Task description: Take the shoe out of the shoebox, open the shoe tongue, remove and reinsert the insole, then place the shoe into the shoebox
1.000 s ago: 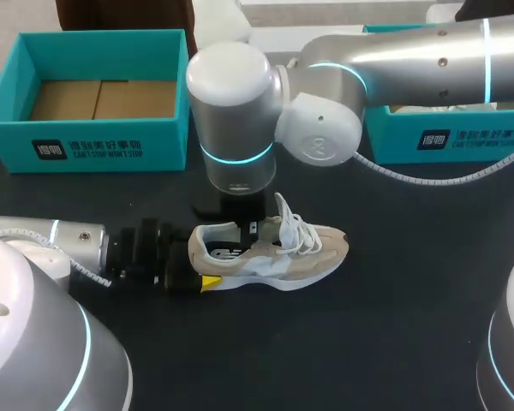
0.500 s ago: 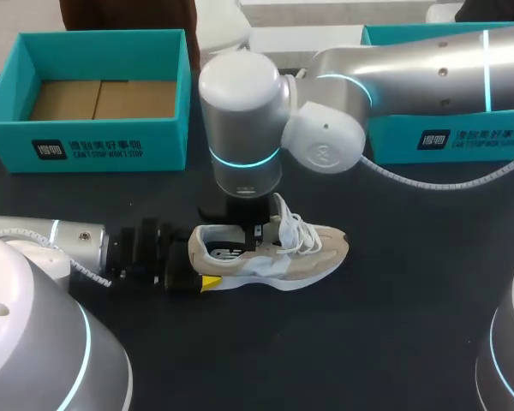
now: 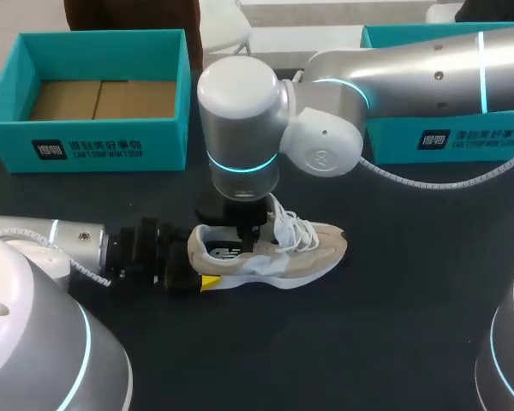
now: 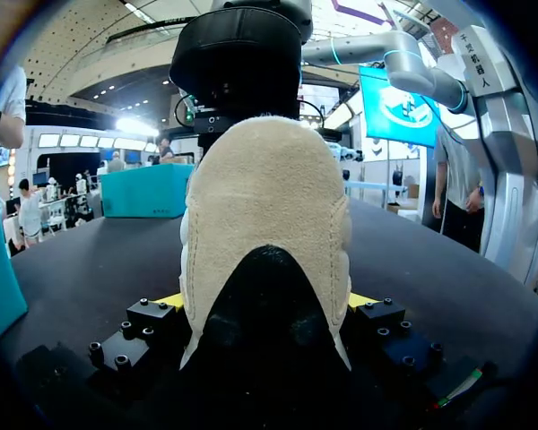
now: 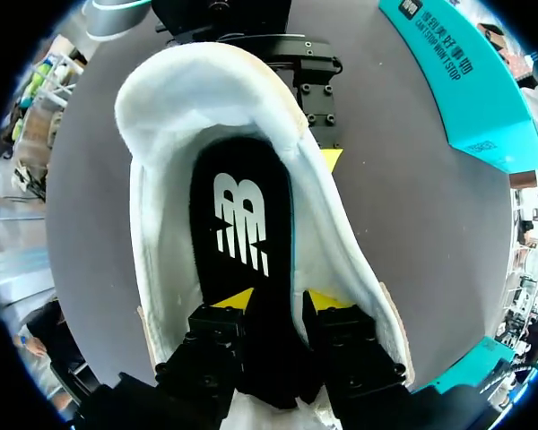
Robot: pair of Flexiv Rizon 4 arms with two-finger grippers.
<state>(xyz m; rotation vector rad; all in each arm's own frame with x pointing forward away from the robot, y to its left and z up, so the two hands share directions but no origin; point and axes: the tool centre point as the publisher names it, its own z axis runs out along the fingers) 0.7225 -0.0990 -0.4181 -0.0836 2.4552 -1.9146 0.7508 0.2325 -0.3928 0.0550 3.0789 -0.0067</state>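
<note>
Beige suede sneaker (image 3: 278, 253) stands on the black table (image 3: 394, 334); left gripper (image 4: 266, 302) clamps its heel from 2 sides; right gripper (image 5: 281, 301), inside the opening, is parted over the black insole (image 5: 242, 224).

The beige suede shoe (image 4: 264, 224) stands heel-first in the left gripper (image 4: 264, 301), yellow fingertips (image 4: 170, 301) pressing at its 3 and 9 o'clock. The right arm's black wrist (image 4: 238, 54) hangs at its 12 o'clock.

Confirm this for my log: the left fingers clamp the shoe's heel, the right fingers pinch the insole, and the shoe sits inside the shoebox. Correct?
No: the head view shows the shoe on the table, outside the shoebox. Left fingers on its heel is correct, but the right fingers are parted over the insole, not pinching it.
</note>
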